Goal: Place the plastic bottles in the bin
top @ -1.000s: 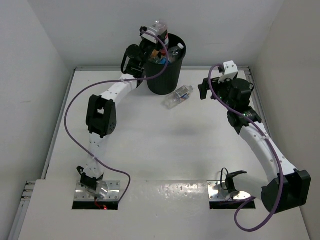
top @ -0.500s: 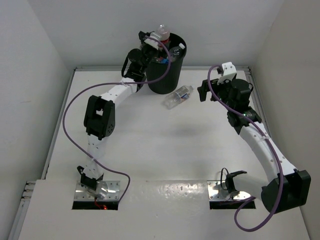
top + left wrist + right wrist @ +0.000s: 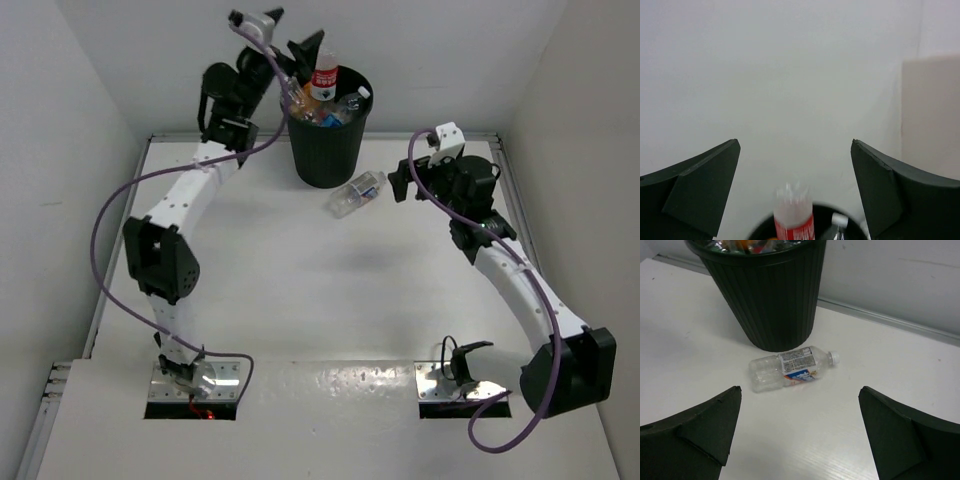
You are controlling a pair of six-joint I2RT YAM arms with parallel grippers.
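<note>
The right gripper [image 3: 400,182], jaws spread wide and empty, faces the only clear bottle [image 3: 790,371] on the table [image 3: 900,385]. It lies on its side just beside the near-right foot of the bin [image 3: 770,305]. This looks like the last pickup, and the next move calls for lowering over its body and closing. Farther off, the left gripper [image 3: 795,145] hangs open above the bin, where a red-labelled bottle [image 3: 793,215] stands upright among others.

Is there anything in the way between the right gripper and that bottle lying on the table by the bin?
Nothing visible. The right gripper is open and faces the bottle across bare table. The bin stands just behind the bottle, not in front of it.
</note>
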